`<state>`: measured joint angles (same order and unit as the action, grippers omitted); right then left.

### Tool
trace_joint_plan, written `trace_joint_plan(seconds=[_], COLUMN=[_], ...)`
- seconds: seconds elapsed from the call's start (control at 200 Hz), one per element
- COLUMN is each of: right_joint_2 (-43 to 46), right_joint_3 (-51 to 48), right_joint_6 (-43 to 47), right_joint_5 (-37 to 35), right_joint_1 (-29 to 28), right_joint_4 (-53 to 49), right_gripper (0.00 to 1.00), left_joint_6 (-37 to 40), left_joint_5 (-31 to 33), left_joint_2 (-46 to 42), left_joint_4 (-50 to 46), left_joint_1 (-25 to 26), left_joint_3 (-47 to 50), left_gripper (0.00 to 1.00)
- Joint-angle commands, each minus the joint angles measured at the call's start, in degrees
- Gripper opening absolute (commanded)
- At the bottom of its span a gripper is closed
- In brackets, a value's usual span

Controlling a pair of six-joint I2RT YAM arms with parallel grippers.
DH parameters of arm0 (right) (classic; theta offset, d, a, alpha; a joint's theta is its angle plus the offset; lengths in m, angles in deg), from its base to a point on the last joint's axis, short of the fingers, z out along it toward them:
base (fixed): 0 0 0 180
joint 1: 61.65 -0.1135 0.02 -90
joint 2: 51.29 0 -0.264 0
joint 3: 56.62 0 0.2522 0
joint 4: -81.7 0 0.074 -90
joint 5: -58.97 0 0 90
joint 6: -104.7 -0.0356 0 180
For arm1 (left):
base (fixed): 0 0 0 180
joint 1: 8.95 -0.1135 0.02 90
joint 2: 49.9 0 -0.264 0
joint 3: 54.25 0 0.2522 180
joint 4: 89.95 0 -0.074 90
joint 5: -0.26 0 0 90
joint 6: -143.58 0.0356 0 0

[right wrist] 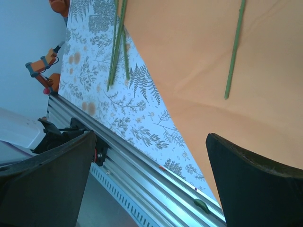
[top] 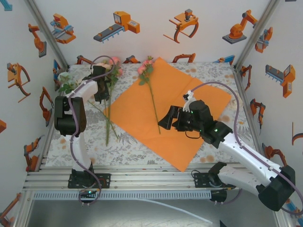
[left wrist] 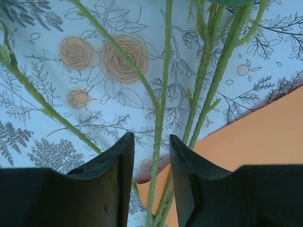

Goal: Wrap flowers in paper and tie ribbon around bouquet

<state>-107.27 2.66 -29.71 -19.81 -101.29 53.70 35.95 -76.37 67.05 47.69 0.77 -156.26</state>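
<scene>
Orange paper [top: 189, 92] lay flat like a diamond on the floral-cloth surface [top: 128, 147], one corner pointing at the near edge. A single rose [top: 143, 69] was lying on it, bloom at the far end and its stem [right wrist: 234, 47] running back toward the middle of the sheet. The rest of the flowers [top: 115, 62] were bunched just off the paper's left edge, blooms far, stems trailing near.

The left gripper [top: 101, 94] was down over that bunch. From the wrist cam the left gripper [left wrist: 151, 139] had its jaws only partly spread, straddling one green stem [left wrist: 158, 118] with a bit of daylight either side, so not really pinching it.

The right gripper [top: 165, 118] hung over the middle of the paper, near the end of the lone rose's stem, jaws spread wide and holding nothing.
</scene>
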Motion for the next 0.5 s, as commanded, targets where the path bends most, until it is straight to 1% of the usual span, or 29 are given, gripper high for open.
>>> trace_joint_plan(seconds=[0.0,0.045,0.125,0.31,0.335,0.395,0.441,0.496], right_joint_2=[0.39,0.51,0.48,0.81,0.85,0.96,0.89,1.02], right_joint_3=[1.90,2.00,2.33,3.07,3.16,3.34,3.43,3.44], right_joint_6=[-0.95,-0.94,-1.12,-1.12,-1.04,-0.95,-0.91,-0.95], right_joint_5=[-2.06,-2.21,-2.35,-2.60,-2.70,-2.87,-2.96,-3.05], right_joint_1=[-0.53,-0.53,-0.53,-0.77,-0.81,-0.82,-0.79,-0.85], right_joint_4=[2.02,1.89,1.26,0.35,0.21,-0.02,-0.02,-0.03], right_gripper=[0.88,0.88,0.88,0.88,0.88,0.88,0.88,0.88], left_joint_6=[2.01,2.17,1.85,1.68,1.57,1.38,1.24,1.03], left_joint_5=[-3.31,-4.84,-5.68,-6.00,-6.02,-6.03,-5.95,-5.47], left_joint_2=[1.80,3.05,5.13,5.56,5.44,4.85,3.93,2.15], left_joint_4=[-1.70,-2.08,-3.69,-3.97,-3.99,-4.09,-3.95,-4.18], left_joint_1=[-0.87,-1.22,-1.82,-2.20,-2.24,-2.42,-2.55,-2.60], left_joint_3=[-3.30,-4.12,-5.94,-6.50,-6.61,-6.60,-6.37,-6.08], left_gripper=[0.39,0.39,0.38,0.31,0.29,0.22,0.18,0.15])
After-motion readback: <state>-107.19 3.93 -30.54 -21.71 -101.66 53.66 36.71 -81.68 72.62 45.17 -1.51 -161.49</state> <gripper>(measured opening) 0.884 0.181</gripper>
